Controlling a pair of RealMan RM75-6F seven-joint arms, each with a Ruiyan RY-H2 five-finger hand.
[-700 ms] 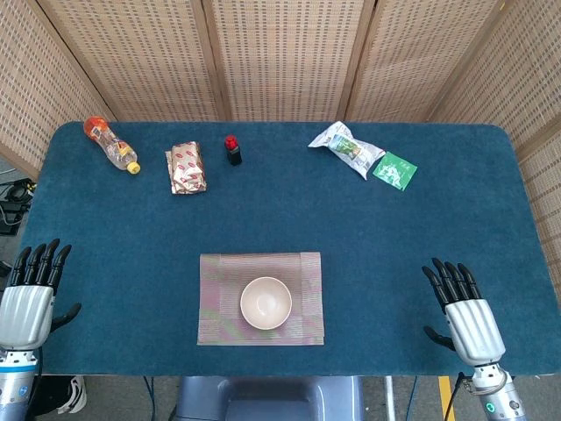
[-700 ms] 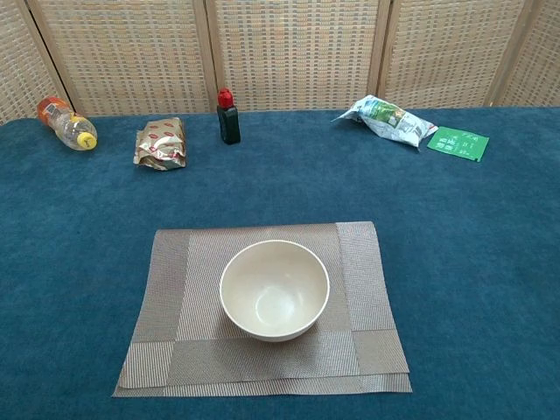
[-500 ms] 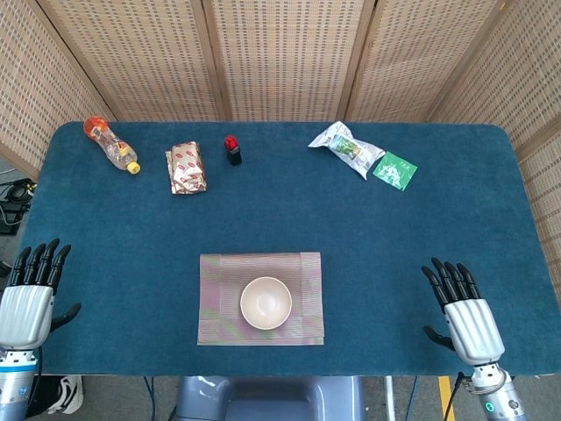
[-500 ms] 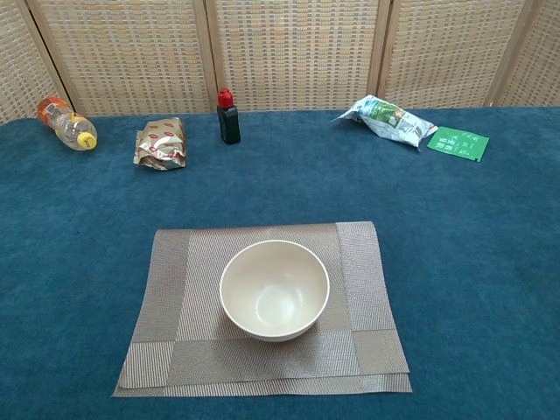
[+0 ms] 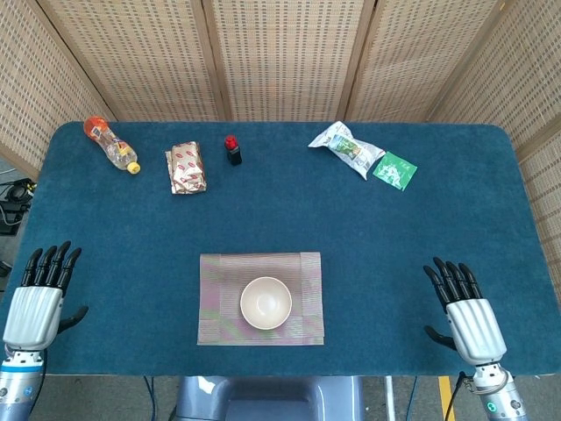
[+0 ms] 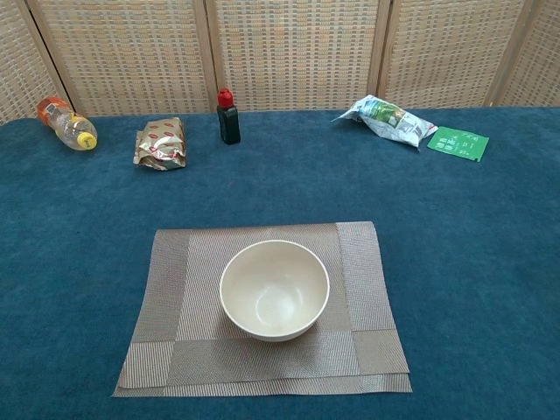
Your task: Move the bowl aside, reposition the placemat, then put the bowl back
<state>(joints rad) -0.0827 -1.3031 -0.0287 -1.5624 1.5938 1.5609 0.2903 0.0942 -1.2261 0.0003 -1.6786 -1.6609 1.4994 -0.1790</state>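
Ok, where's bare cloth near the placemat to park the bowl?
Bare cloth lies on both sides of the placemat: between it and the left robot hand, and between it and the right robot hand. A wide band behind it is free too. The bowl is on the mat. The far edge is crowded: bottle, packets.
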